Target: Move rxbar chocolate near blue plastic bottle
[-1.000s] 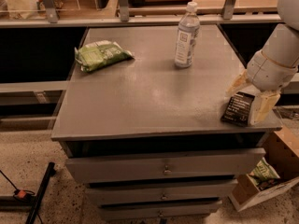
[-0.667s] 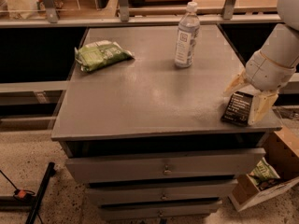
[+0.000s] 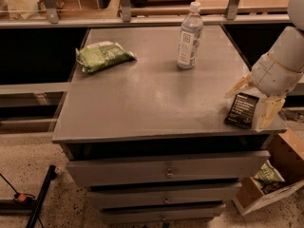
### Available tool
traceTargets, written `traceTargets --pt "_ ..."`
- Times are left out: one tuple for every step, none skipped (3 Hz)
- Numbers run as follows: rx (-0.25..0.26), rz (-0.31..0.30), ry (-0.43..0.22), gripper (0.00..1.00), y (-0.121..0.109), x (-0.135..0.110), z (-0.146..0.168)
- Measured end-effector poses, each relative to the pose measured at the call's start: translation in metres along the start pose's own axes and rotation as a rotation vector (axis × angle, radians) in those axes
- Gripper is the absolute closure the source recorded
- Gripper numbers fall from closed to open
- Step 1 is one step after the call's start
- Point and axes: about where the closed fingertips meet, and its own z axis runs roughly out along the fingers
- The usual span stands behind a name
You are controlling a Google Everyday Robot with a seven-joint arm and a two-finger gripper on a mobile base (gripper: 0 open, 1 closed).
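The rxbar chocolate [image 3: 242, 110], a flat black wrapper with white text, lies on the grey table [image 3: 152, 99] near its front right corner. My gripper [image 3: 252, 101] hangs from the white arm at the right, right over the bar, open. One cream finger [image 3: 237, 86] points out past the bar's far end, and the other finger [image 3: 268, 113] stands beside the bar's right edge. The blue plastic bottle [image 3: 189, 36], clear with a white cap and a label, stands upright at the table's back, far from the bar.
A crinkled green snack bag [image 3: 101, 55] lies at the table's back left. The table has drawers [image 3: 167, 171] under it. A cardboard box [image 3: 270, 182] with a snack bag in it sits on the floor at lower right. A railing [image 3: 142, 20] runs behind the table.
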Motion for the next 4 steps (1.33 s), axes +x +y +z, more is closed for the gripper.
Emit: traceTargets --pt "-0.001 -0.026 -0.005 0.37 0.0037 -0.0045 0.0015" --pt "-0.009 -0.043 0.001 0.55 0.0075 -0.0086 0.005" --pt "-0.019 -0.051 0.016 0.6 0.0092 -0.0105 0.0088" --pt "-0.02 -0.052 0.018 0.61 0.0092 -0.0108 0.0082"
